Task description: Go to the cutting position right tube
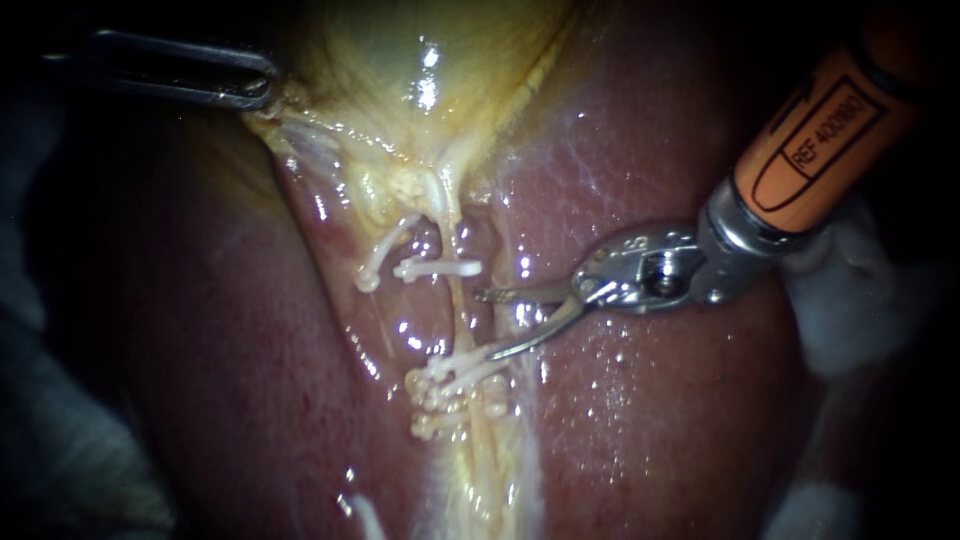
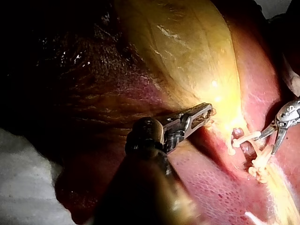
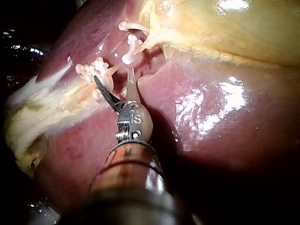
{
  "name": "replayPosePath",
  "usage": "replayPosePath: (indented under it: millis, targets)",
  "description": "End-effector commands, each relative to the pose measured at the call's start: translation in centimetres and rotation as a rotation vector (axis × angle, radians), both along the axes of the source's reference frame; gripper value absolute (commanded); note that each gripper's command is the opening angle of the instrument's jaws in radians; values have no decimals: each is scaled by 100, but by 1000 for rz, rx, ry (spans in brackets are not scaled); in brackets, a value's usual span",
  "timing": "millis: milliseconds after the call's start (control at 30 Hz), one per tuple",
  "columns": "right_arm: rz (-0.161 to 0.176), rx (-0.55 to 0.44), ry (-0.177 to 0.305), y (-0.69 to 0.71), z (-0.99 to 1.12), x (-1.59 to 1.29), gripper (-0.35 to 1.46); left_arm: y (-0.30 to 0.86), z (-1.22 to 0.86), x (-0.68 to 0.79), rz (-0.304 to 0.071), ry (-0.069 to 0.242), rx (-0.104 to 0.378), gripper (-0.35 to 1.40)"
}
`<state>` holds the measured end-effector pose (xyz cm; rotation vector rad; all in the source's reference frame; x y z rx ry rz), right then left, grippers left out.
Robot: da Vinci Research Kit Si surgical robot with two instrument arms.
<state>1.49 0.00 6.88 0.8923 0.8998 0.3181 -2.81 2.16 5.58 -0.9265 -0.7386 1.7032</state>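
Note:
My right instrument [image 1: 486, 325], orange-shafted with two thin blades, comes in from the upper right. Its blades stand open just right of the pale right tube [image 1: 458, 312], apart from it. They sit level with the bare stretch between the upper white clip [image 1: 440, 268] and the lower bunch of clips [image 1: 450, 385]. In the right wrist view the open blades [image 3: 112, 77] point at that stretch between the clips [image 3: 129, 52]. My left instrument [image 1: 255, 92] is shut on the edge of the yellow gallbladder [image 1: 400, 60], and its jaws [image 2: 202, 115] lie together on that tissue.
Red-brown liver [image 1: 650, 420] lies on both sides of the tubes. A second tube on the left carries its own clip [image 1: 375, 262]. White gauze [image 1: 850, 300] sits under the right instrument's shaft.

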Motion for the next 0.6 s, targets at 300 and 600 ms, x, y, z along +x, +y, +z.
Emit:
replayPosePath:
  millis: [300,600]
  targets:
    - [25,27,50,-3,4,27,145,0,0,0,0,0,0,-35]
    - [64,44,100,-6,10,56,145,0,0,0,0,0,0,-35]
